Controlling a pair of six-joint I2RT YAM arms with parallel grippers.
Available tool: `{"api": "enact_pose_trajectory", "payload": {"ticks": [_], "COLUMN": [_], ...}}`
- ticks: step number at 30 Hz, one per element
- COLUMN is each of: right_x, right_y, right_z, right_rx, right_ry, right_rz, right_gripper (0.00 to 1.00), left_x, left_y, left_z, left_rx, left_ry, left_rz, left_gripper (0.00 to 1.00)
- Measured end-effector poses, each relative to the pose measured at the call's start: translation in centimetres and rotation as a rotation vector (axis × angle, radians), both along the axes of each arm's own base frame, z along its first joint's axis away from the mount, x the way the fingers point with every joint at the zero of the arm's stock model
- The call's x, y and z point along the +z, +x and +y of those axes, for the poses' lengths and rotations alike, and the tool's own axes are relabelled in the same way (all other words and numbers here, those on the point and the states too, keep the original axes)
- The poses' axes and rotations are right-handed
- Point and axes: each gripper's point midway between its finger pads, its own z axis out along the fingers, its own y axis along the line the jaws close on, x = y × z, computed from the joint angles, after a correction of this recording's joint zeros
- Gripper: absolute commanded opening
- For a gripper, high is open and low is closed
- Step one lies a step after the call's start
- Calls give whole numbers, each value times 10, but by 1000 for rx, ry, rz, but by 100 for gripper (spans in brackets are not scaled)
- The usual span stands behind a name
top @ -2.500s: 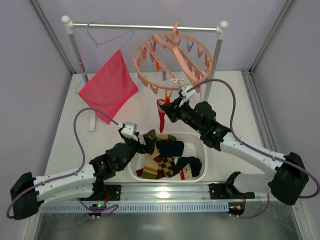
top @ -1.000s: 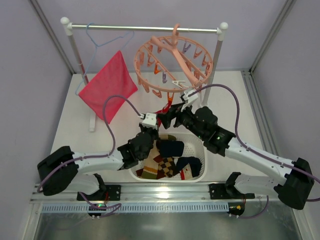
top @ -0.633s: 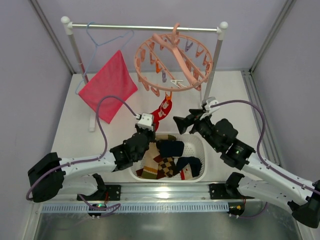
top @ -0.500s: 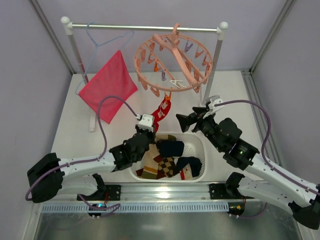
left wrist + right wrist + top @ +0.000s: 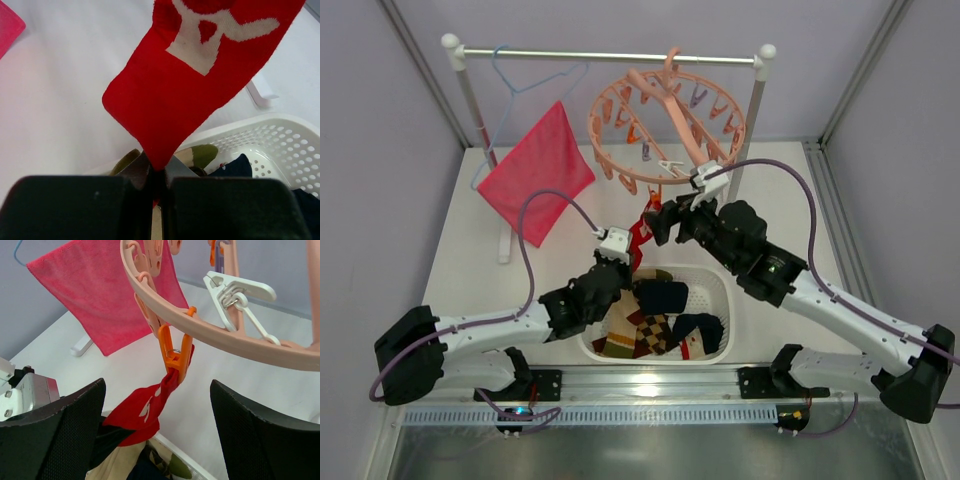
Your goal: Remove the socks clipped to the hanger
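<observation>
A red sock (image 5: 642,228) with a white pattern hangs from an orange clip (image 5: 175,355) on the near rim of the salmon-pink ring hanger (image 5: 665,125). My left gripper (image 5: 626,252) is shut on the lower end of that sock (image 5: 200,75), which runs slanted up to the clip. My right gripper (image 5: 665,222) is open just right of the clip. In the right wrist view its fingers (image 5: 65,435) stand wide either side of the clip and sock (image 5: 145,410), touching neither. Several other socks (image 5: 655,325) lie in the white basket (image 5: 717,288).
The hanger hangs from a metal rail (image 5: 610,55) on two white posts (image 5: 745,130). A pink-red cloth (image 5: 535,170) hangs on a thin blue wire hanger (image 5: 520,80) at the left. A white clip (image 5: 235,292) dangles beside the orange one.
My right arm swung away to the right, then came back to the orange clip, jaws shut at first and now open. My left gripper has closed on the red sock and barely moved since.
</observation>
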Motion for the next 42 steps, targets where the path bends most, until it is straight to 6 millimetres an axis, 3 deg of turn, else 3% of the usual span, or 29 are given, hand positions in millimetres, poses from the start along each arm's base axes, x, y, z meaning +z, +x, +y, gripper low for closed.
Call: {"api": "enact_pose_trajectory", "payload": {"ticks": [9, 21, 33, 38, 40, 42], "right_x": [2, -16, -11, -14, -14, -14], "right_y": [15, 37, 53, 61, 63, 65], "right_z": [18, 21, 24, 22, 22, 22], "right_rx": [5, -73, -134, -173, -183, -190], "right_ry": [-22, -85, -73, -85, -83, -83], "right_rz": [18, 27, -26, -40, -46, -53], "right_gripper": [85, 84, 73, 39, 33, 14], "left_x": [-2, 0, 1, 1, 1, 1], "left_y": [-3, -5, -6, -7, -7, -7], "left_z": [-3, -3, -5, -6, -6, -7], "left_rx": [-18, -26, -41, -47, -48, -51], "left_ry": [1, -15, -23, -24, -24, -24], "left_rz": [11, 18, 22, 23, 23, 24], "left_gripper": [0, 0, 0, 0, 0, 0]}}
